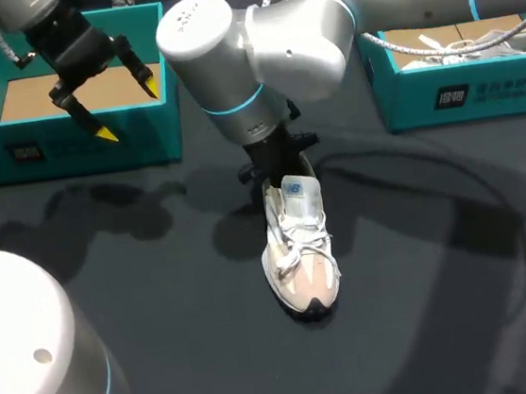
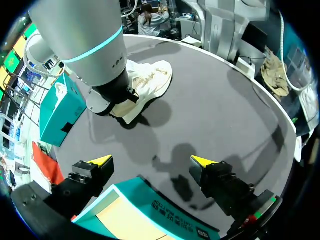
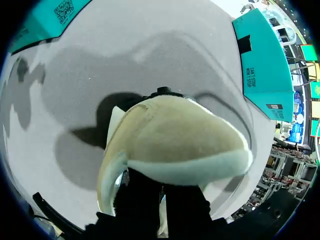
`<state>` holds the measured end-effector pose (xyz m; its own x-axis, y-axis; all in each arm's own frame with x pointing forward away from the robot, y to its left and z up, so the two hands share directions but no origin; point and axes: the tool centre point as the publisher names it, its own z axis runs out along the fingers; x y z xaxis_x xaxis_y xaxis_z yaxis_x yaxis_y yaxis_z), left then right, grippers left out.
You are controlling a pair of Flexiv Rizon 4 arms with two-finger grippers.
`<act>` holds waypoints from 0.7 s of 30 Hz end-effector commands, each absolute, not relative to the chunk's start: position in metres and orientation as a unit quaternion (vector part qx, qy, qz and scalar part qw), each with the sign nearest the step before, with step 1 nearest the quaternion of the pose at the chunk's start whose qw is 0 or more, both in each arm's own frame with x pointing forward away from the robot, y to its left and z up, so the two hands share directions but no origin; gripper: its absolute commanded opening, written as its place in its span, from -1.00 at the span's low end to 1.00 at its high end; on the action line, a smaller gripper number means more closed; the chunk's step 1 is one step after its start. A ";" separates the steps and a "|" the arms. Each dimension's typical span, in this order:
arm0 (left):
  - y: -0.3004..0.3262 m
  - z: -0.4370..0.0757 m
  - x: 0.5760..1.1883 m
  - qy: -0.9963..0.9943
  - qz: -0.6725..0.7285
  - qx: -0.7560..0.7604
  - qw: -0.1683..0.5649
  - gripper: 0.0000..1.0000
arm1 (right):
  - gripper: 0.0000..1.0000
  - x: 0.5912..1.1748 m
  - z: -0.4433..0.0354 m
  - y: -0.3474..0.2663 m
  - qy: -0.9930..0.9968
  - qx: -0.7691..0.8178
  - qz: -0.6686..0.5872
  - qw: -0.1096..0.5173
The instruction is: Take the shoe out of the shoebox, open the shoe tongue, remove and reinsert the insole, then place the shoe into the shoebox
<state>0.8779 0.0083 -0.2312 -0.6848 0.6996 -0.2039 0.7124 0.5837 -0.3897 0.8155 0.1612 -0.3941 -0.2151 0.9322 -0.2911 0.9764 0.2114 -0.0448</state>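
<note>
— Spot the white sneaker (image 1: 299, 250)?
— Sitting upright on the dark table (image 1: 158, 275), mid-table.
— And the arms?
— Found the left gripper (image 1: 128, 109) spread wide over the teal shoebox (image 1: 67, 148). Found the right gripper (image 1: 281, 168) down at the heel; can't tell its grip.

The teal cardboard shoebox at the far left (image 1: 95, 145) carries a dark square logo (image 1: 25, 151) on its near wall; its characters are too small to read. The teal cardboard shoebox at the far right (image 1: 405, 109) shows a black square logo (image 1: 452, 96) beside a line of dark characters, equally unreadable. The white and beige lace-up shoe (image 1: 299, 259) has a small blue label (image 1: 295, 189) on its tongue.
</note>
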 end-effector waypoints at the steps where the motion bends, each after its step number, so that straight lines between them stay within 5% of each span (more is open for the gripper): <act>1: 0.009 -0.231 0.878 0.890 -0.224 0.397 0.014 1.00 | -1.00 0.811 -0.398 0.160 0.776 0.616 -0.093 0.102; 11: 0.009 -0.231 0.878 0.890 -0.224 0.397 0.014 1.00 | -1.00 0.800 -0.362 0.161 0.760 0.615 -0.126 0.168; 21: 0.009 -0.231 0.878 0.890 -0.224 0.397 0.014 1.00 | -1.00 0.805 -0.407 0.146 0.754 0.633 -0.147 0.096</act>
